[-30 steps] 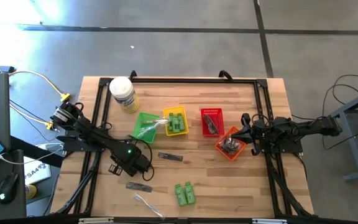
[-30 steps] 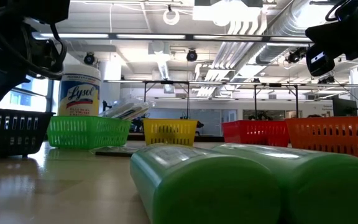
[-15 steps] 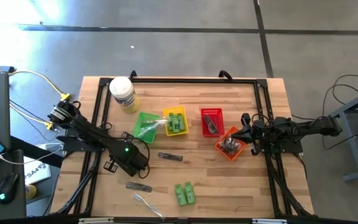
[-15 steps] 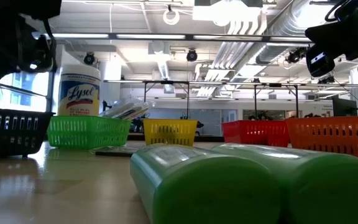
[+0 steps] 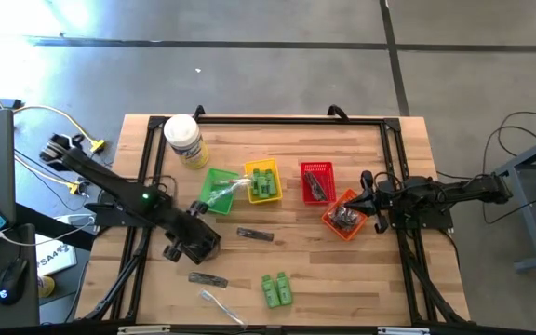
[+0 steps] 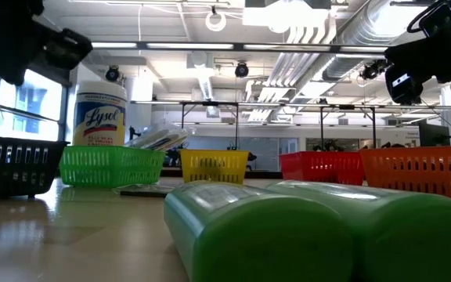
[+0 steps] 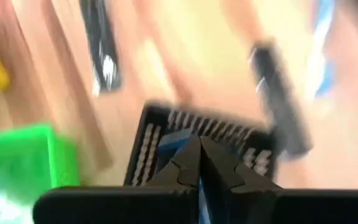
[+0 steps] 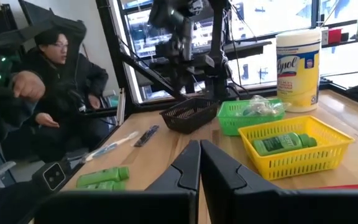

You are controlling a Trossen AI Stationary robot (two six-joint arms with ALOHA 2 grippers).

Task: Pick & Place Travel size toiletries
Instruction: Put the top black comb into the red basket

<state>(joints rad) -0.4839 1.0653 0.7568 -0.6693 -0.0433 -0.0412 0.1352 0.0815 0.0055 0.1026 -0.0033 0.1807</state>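
Left gripper (image 5: 196, 244) pressed together, nothing visibly between the tips; it hangs over the black basket (image 5: 177, 249), lower left of centre in the high view.

Nearest loose toiletry: dark razor-like stick (image 5: 208, 279), just below the gripper, long axis roughly left-right with a slight tilt. Left arm is far nearer than the right. A second dark stick (image 5: 255, 234) lies to the gripper's right. Clear-wrapped stick (image 5: 220, 304) and green bottles (image 5: 276, 288) lie further toward the lower edge.

Nothing stands between gripper and nearest stick except the basket rim. Left wrist view is smeared, so whether anything sits in the basket: cannot say.

Right gripper (image 5: 368, 198) closed, waiting beside the orange basket (image 5: 344, 216), right of centre.
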